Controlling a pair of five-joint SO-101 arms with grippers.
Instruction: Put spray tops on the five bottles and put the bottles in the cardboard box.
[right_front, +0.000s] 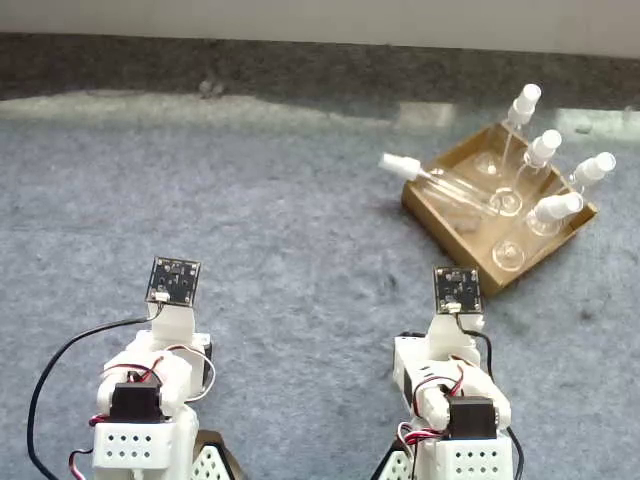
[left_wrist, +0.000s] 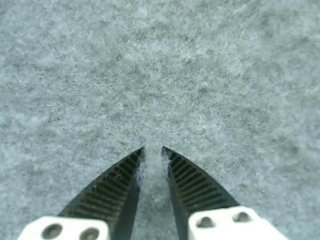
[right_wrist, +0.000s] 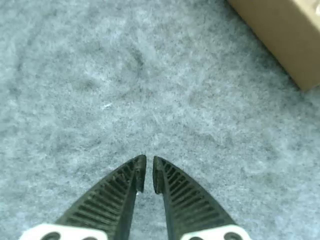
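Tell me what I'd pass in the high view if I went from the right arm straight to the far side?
First the right arm → grey mat → cardboard box with the bottles in it → dark strip along the table's far edge.
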